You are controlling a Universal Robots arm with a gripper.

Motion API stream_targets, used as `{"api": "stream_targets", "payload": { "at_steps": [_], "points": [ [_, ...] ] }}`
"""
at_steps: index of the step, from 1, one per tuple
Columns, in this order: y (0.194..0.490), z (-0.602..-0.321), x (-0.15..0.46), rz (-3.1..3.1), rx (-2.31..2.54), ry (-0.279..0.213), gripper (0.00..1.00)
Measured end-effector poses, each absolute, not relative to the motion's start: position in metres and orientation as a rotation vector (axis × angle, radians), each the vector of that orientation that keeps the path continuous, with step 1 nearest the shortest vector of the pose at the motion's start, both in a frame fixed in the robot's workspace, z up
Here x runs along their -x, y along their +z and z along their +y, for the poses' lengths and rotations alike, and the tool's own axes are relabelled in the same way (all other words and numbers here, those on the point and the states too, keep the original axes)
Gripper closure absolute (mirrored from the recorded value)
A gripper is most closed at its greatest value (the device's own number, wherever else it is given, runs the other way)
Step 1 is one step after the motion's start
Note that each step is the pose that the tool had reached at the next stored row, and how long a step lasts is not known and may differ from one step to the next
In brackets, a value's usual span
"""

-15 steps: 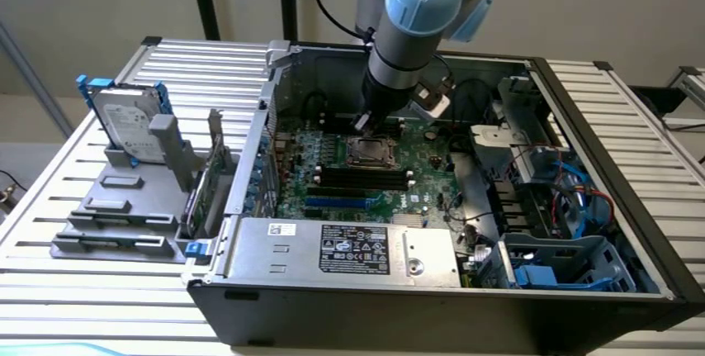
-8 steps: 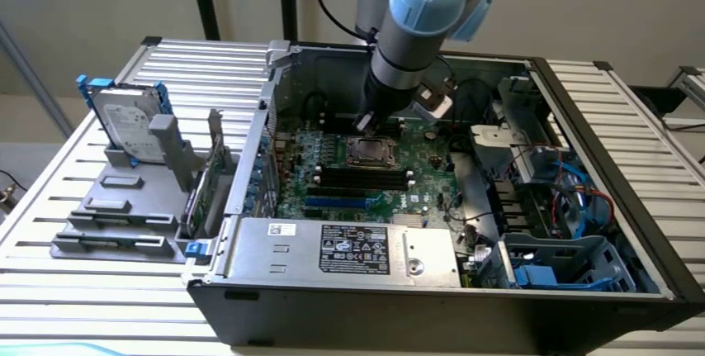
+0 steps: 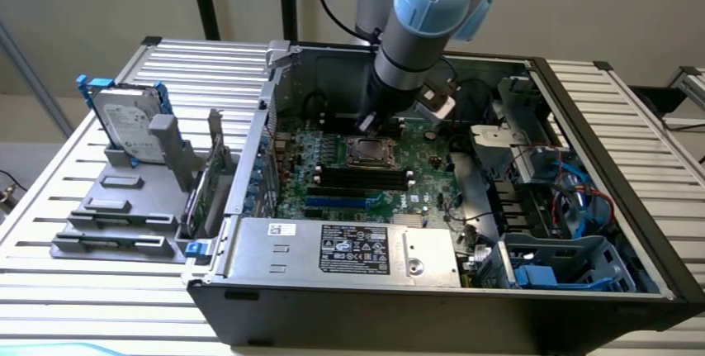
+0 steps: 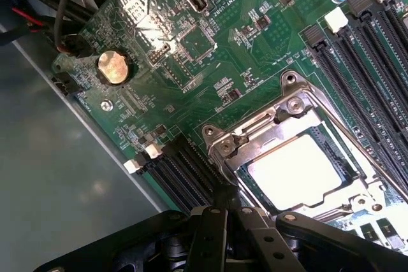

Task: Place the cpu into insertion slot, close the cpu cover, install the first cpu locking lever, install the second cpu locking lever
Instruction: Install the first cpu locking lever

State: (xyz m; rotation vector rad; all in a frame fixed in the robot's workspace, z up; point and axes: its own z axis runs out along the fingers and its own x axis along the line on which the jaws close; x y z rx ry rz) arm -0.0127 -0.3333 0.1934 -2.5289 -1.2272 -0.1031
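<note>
The black gripper (image 4: pixel 222 214) is hanging closed, its fingers pressed together with nothing between them, right at one corner of the thin silver metal cpu cover (image 4: pixel 255 137). That frame is lying flat over the small square silver-topped cpu (image 4: pixel 296 171), and the chip is sitting inside the square black insertion slot (image 3: pixel 369 152) on the green circuit board (image 4: pixel 255 23), so it looks placed and covered. A thin metal locking lever (image 4: pixel 338 123) is running along the cover's far side (whether it is hooked under its catch I cannot tell). The danger, as I read it: the closed tips are crowding the frame's corner, and a sideways slip off that smooth metal could drag them across the board's small parts or into the long black memory slots (image 4: pixel 185 170) just beside them. Pushing down on a cover that is not fully seated could load the chip unevenly. Around it, a round coin battery (image 4: pixel 113 67) is sitting well apart, a grey boxy power supply (image 3: pixel 342 244) is lining the black computer case (image 3: pixel 441 315), blue cables (image 3: pixel 573 199) are bunching at the exterior view's right, and a silver hard drive (image 3: pixel 127 125) is standing on the slatted metal counter (image 3: pixel 66 207).
</note>
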Motion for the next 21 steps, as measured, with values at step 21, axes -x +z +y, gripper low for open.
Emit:
{"api": "stream_targets", "payload": {
  "at_steps": [21],
  "points": [
    [0.1914, -0.3344, 0.0059, -1.245, 2.502, -0.109, 0.89]
  ]
}}
